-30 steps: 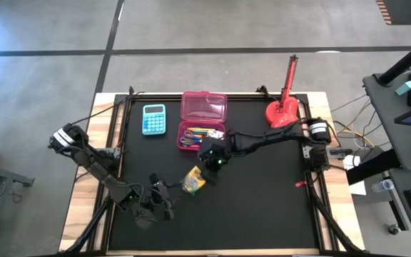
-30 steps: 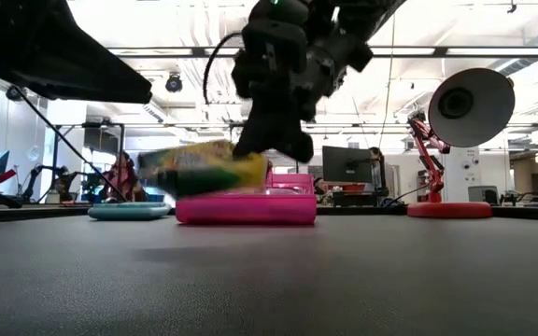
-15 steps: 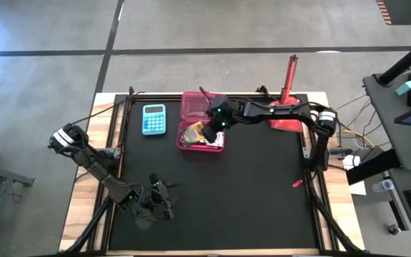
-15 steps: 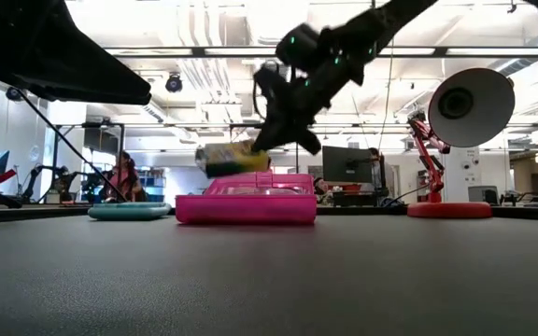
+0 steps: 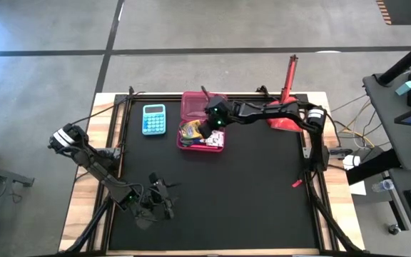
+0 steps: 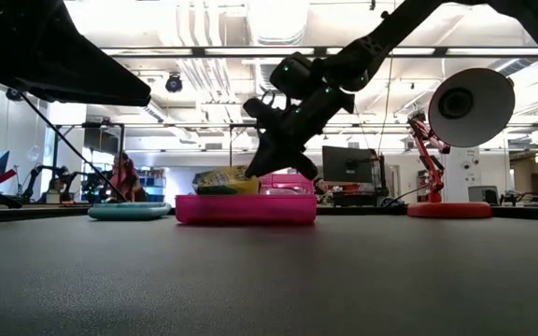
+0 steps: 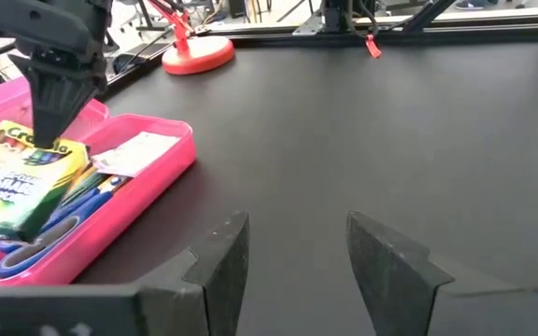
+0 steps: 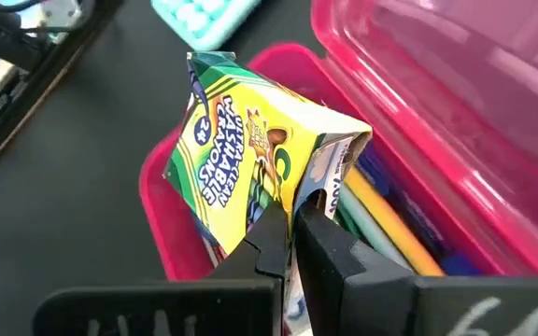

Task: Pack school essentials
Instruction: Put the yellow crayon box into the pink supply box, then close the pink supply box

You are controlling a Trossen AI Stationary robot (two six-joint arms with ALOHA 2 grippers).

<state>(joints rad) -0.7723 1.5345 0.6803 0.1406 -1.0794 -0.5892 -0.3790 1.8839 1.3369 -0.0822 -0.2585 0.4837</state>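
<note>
Now right end effector (image 8: 292, 227) seemingly pinches crayon box (image 8: 250, 149) inside pink case (image 8: 418, 121).

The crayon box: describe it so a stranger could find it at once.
On the black table, find the open pink case beside the light-blue calculator. The crayon box sits tilted in its tray, pinched by the right hand; green-and-yellow cardboard, unlike the slim pens beneath.

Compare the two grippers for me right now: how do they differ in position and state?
The right gripper is over the open pink plastic case at the table's far side; the left gripper waits over bare black tabletop near the front left. The right gripper is shut on a corner of the green-and-yellow crayon box, which sits tilted in the case; the left gripper is open and empty. Both have dark fingers.
</note>
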